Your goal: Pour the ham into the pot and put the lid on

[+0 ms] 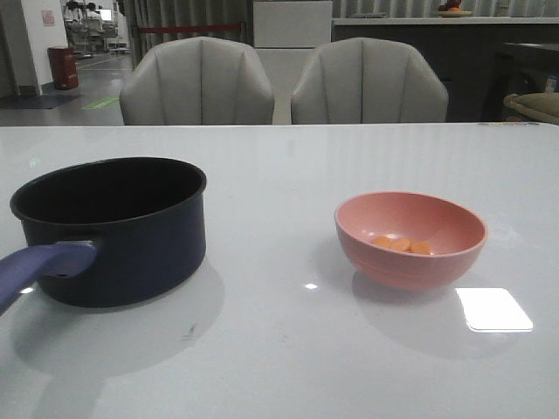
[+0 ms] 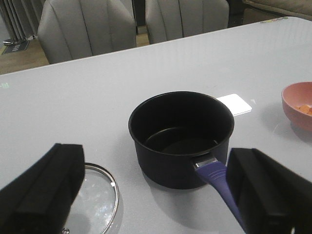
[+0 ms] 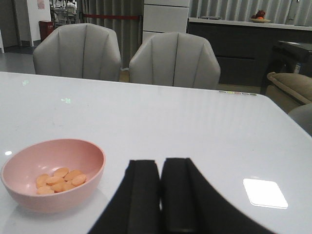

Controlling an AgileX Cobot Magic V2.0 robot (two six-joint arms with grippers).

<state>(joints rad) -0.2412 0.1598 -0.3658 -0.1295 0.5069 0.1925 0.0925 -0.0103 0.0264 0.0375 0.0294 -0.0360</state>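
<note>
**Pre-pour state: risks and layout**

Risks, as judged from this layout. The ham (image 3: 58, 179) is a few thin slices lying loose in a shallow pink bowl (image 1: 410, 240); a fast or off-centre tip would likely scatter them on the glossy table (image 1: 288, 349) short of the pot (image 1: 113, 229). The bowl's smooth rim may slip in a pinch. The pot's handle (image 2: 219, 181) sticks out toward the robot and could be knocked.

Left gripper (image 2: 161, 195): fingers spread wide, empty, hovering near the pot's handle side. The lid (image 2: 95, 202) lies flat just beside the pot.

Right gripper (image 3: 161, 195): fingers pressed together, holding nothing, near the bowl but apart from it.

Pot empty; nothing poured yet.
</note>
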